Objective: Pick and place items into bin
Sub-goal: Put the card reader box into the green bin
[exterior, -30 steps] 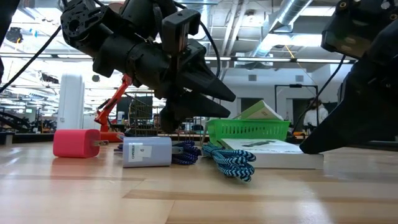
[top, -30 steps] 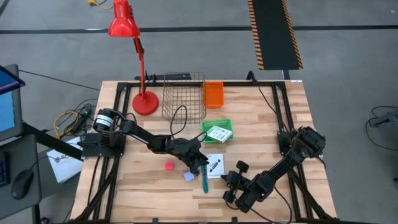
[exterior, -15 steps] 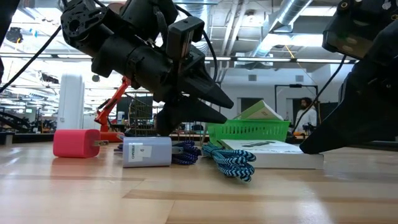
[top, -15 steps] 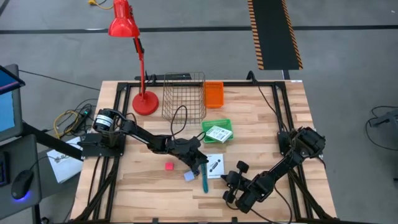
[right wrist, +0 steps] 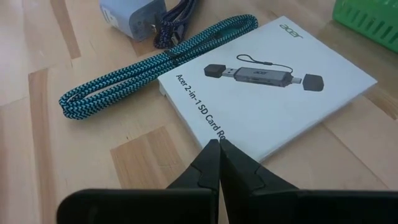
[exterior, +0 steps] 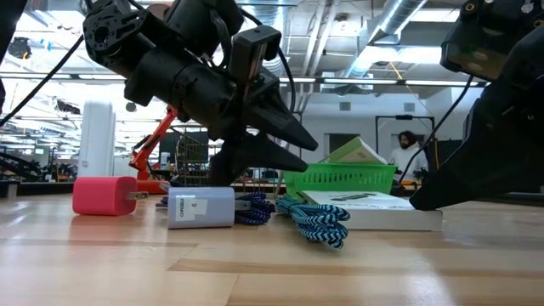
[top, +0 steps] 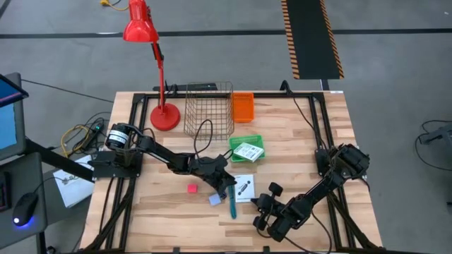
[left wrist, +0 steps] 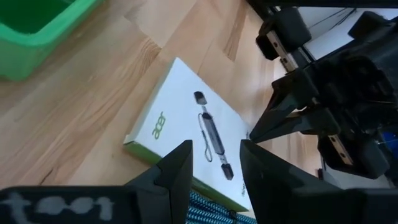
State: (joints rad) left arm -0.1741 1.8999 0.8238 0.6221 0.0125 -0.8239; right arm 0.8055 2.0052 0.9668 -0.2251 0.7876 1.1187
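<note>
One white packet is already lodged in the green bin (top: 245, 141); the card box (top: 244, 188), teal cable (top: 232, 204), pale-blue charger (top: 215, 200) and pink cube (top: 191, 188) are left at its 6 to 7 o'clock, with the left gripper (left wrist: 214, 163) held spread above the box and the right gripper (right wrist: 219, 163) closed empty.

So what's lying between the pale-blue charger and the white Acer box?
The teal braided cable, folded double on the wood between the pale-blue charger and the white Acer box, touching the box's corner; the right wrist view shows it.

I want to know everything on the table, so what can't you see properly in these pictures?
- Green bin: in the low view its wall hides most of what lies inside.
- Dark blue cord: low view, mostly behind the pale-blue charger.
- White box: left wrist view, near end covered by the left gripper.
- Box lettering: right wrist view, cut off by the right gripper.
</note>
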